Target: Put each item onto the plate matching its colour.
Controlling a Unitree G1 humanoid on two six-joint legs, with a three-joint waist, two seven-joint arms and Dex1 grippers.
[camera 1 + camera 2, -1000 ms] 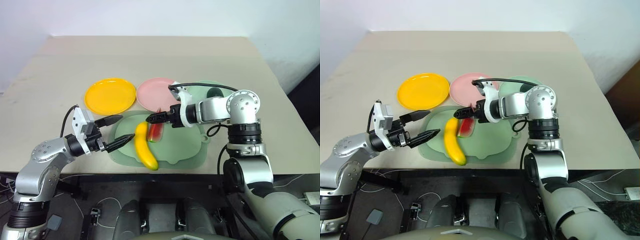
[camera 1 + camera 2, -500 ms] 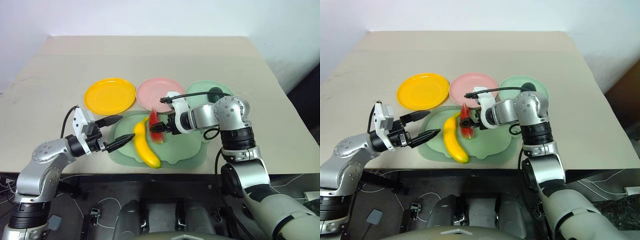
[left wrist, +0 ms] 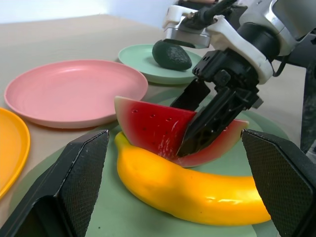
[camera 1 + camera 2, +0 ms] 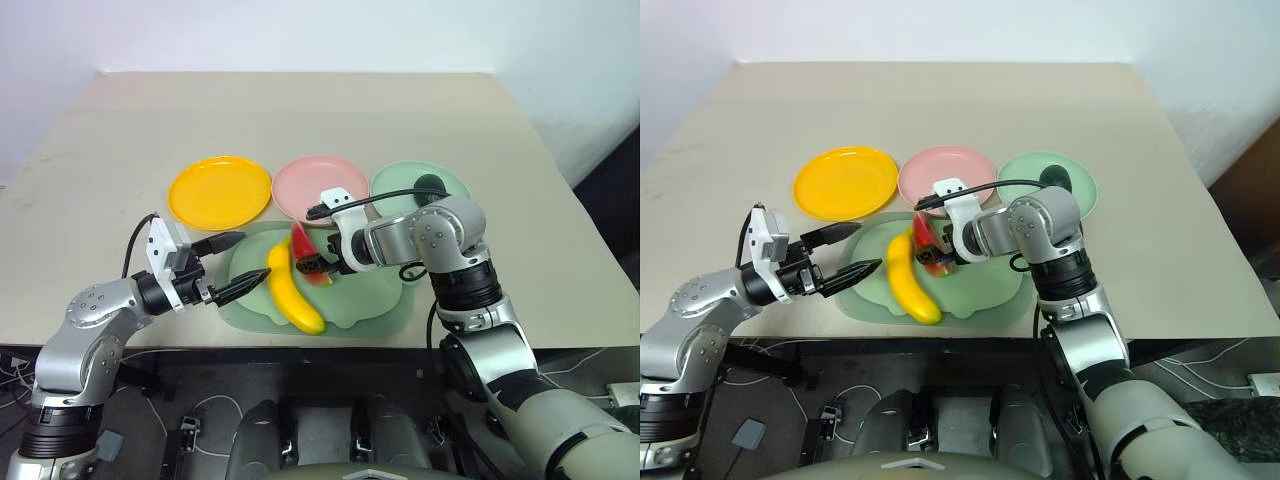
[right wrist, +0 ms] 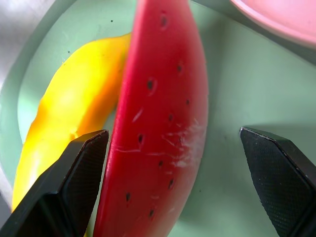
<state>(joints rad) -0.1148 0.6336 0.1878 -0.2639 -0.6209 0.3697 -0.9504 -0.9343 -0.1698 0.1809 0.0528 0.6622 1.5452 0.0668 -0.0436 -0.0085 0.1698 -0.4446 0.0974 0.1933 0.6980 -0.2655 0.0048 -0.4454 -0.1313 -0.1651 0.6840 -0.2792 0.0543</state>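
The red watermelon wedge stands on edge on the mat, leaning against the yellow banana. My right gripper is open, tilted down, with one finger on each side of the wedge. My left gripper is open and level at the mat's left edge, a short way from the banana. At the back, the yellow plate and pink plate are bare. The dark avocado lies on the light green plate.
The pale green mat lies near the table's front edge, under both toys. The three plates stand in a row just behind it. A black cable loops over my right wrist. Bare tabletop lies beyond the plates and to both sides.
My right gripper has rolled and dipped onto the watermelon wedge. The wedge has gone from lying flat to standing against the banana. The left arm has kept still.
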